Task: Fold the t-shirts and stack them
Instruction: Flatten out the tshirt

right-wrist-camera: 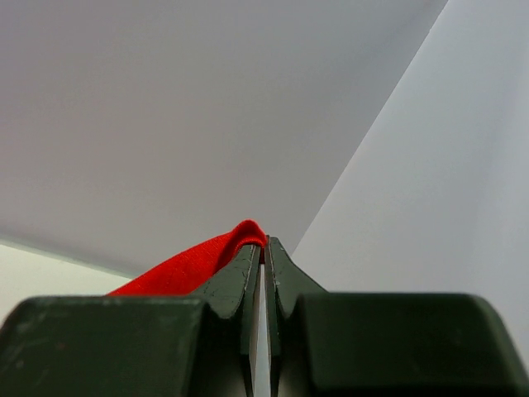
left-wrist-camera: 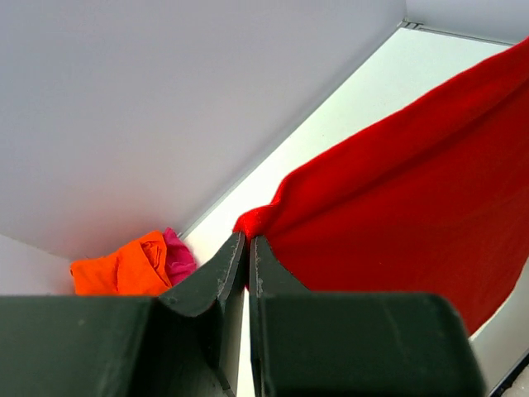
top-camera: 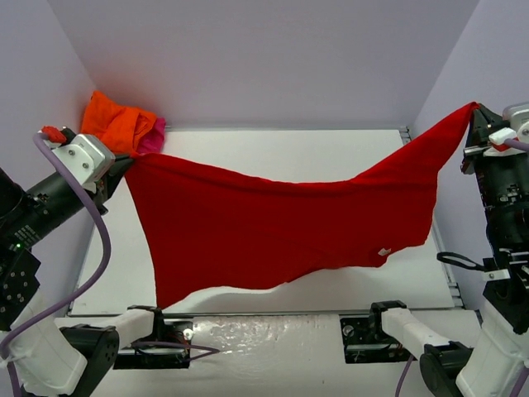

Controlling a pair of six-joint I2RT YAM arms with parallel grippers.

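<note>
The red t-shirt [top-camera: 273, 227] hangs stretched in the air across the table, sagging in the middle, its small white label [top-camera: 384, 251] near the lower right. My left gripper [top-camera: 124, 164] is shut on its left corner, seen pinched at the fingertips in the left wrist view [left-wrist-camera: 247, 237]. My right gripper [top-camera: 474, 112] is shut on the right corner, high at the far right; the cloth bulges over its tips [right-wrist-camera: 265, 242]. An orange t-shirt [top-camera: 116, 122] and a pink t-shirt [top-camera: 154, 139] lie bunched in the far left corner.
The white table [top-camera: 273, 149] is walled at the back and both sides. A raised rim [top-camera: 446, 265] runs along its right side. The arm bases [top-camera: 364, 327] sit at the near edge.
</note>
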